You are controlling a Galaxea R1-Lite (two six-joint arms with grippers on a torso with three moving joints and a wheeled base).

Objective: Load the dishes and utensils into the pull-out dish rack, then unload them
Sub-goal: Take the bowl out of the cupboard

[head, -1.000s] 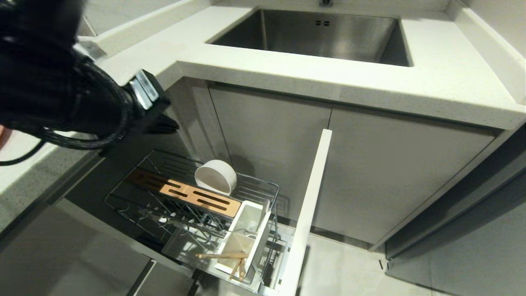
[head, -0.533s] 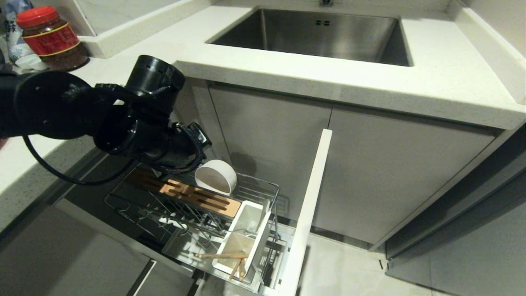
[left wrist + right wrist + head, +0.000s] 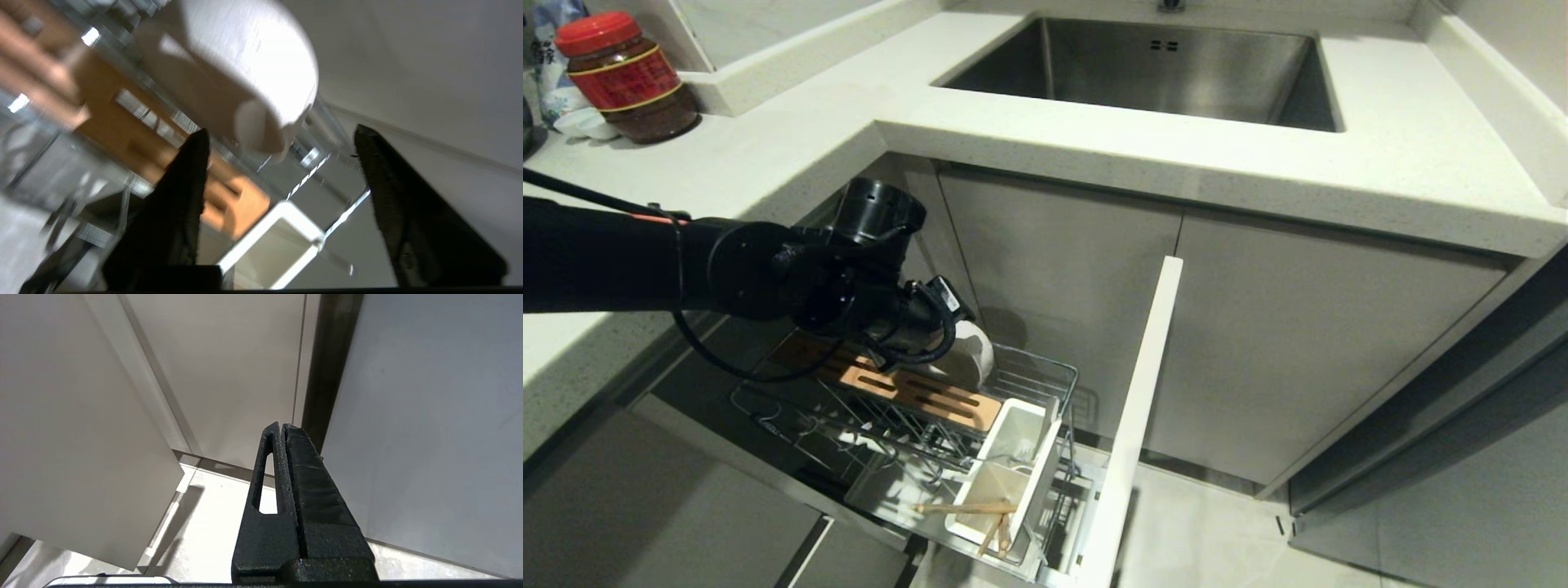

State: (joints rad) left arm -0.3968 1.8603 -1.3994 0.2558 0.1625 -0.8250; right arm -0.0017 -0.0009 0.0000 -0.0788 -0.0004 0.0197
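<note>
a second ago the left arm filled the upper left of the head view, well above the pull-out dish rack (image 3: 1045, 384); now it has swung down to the centre left, and the left gripper (image 3: 282, 134) has come right up to the bowl (image 3: 974, 353), which stands on edge in the rack just behind the wooden strip (image 3: 931, 396). that reads as the unloading half getting under way, with the bowl the next thing to be lifted out.

the head view hides the fingertips behind the wrist. the left wrist view shows them spread wide, empty, the bowl (image 3: 245, 73) just ahead and not yet between them (nothing gripped). the chopsticks (image 3: 980, 510) lie in a utensil cup (image 3: 980, 490), lower centre. the right gripper (image 3: 281, 433) appears only in its own view, pressed closed beside cabinet panels.
</note>
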